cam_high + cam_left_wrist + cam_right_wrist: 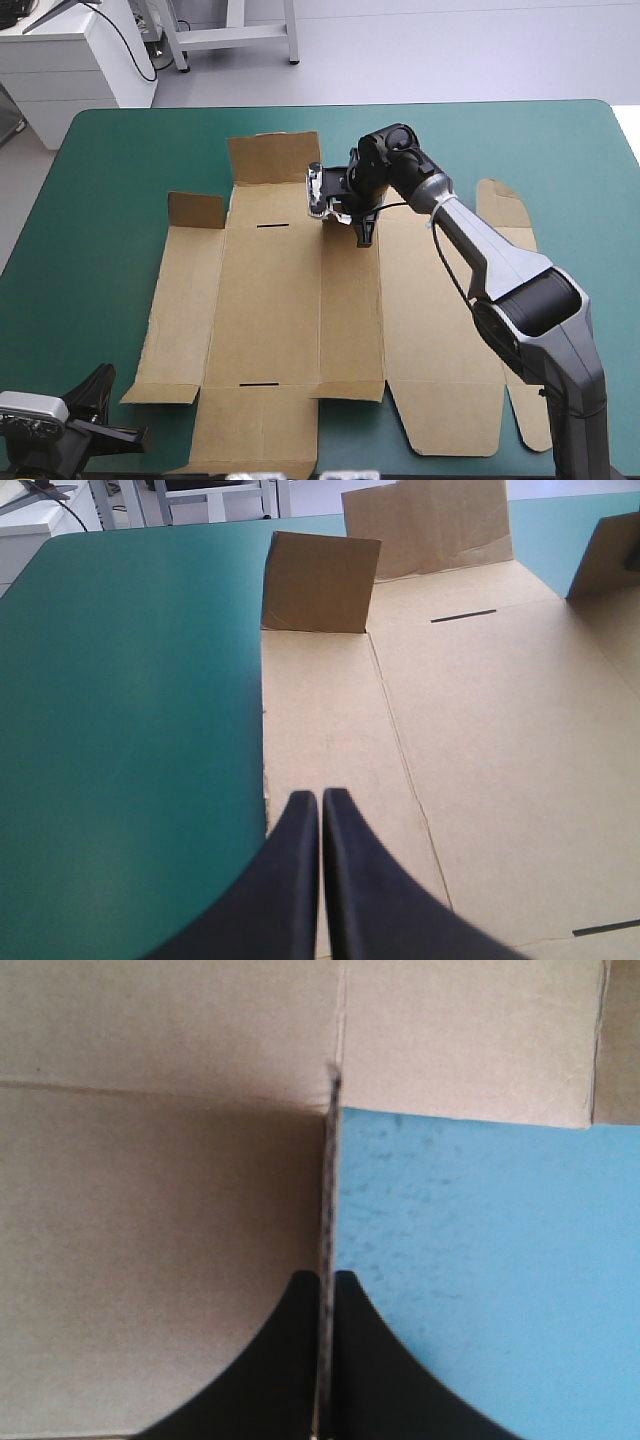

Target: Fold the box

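- box (290,300): brown sheet, mid-table on the teal-green cover (120,180), most panels lying flat.
- far flap (272,158) is tilted up at the box's far edge. The small corner flap (195,210) stands upright at its far-left corner.
- R gripper (365,236): arm reaches over the right part of the sheet to the box's far side, and the gripper sits just beside the far flap.
- R wrist view: R gripper (328,1278) is clenched on the box. A thin board edge (328,1180) runs edge-on btwn the two black fingers and straight on ahead of the tips.
- Beside that edge: box (150,1210) surface on one side, cover (480,1260) on the other.
- L gripper (98,392): at the table's near-left corner, just beside the box's near-left corner. It doesn't touch the board.
- L wrist view: L gripper (320,798) has its fingers pressed together to a point, w/ nothing btwn them. Tips are over the outer edge of the box's (480,730) left panel, cover (120,730) alongside.
- Ahead of the L gripper: corner flap (320,580) upright at the far end of that panel, far flap (430,525) beyond it, and a dark slot (462,615) in the next panel.
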